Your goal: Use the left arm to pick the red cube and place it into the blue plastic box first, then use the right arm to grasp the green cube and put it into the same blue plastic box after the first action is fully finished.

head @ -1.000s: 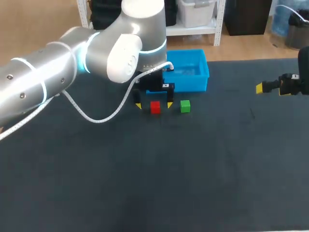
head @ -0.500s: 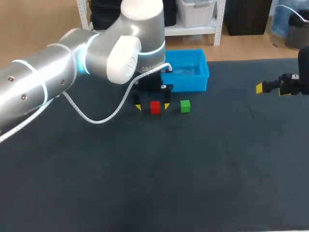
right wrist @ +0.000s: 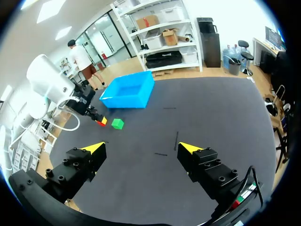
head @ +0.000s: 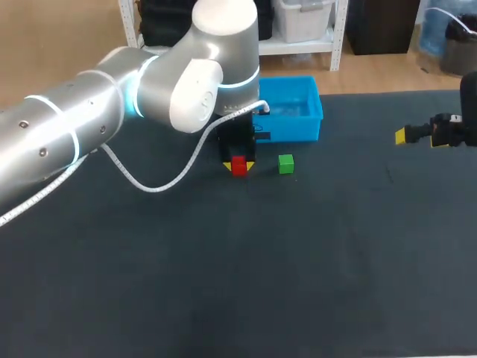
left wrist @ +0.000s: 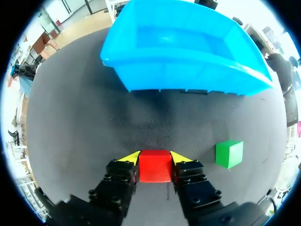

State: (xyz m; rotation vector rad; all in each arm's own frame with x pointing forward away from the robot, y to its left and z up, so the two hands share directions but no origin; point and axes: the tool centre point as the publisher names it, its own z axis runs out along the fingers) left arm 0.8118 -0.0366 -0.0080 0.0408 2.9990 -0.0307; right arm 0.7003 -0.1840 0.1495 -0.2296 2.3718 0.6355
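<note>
Two cubes sit on the dark counter [head: 298, 261]. The left claw [left wrist: 154, 157] is clamped on the red cube [left wrist: 154, 165], pressing flat on two opposite sides, the cube square to it. The green cube [head: 285, 164] lies apart at the red one's 3 o'clock. The blue plastic box [head: 294, 112], opening upward, long axis running 9 to 3, stands at 1 o'clock. The right claw [right wrist: 141, 148] hangs with its fingers wide apart, far off toward 3 o'clock.

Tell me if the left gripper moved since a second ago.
Yes. The left gripper has closed its fingers inward onto the red cube, which sits unmoved before the blue box.
</note>
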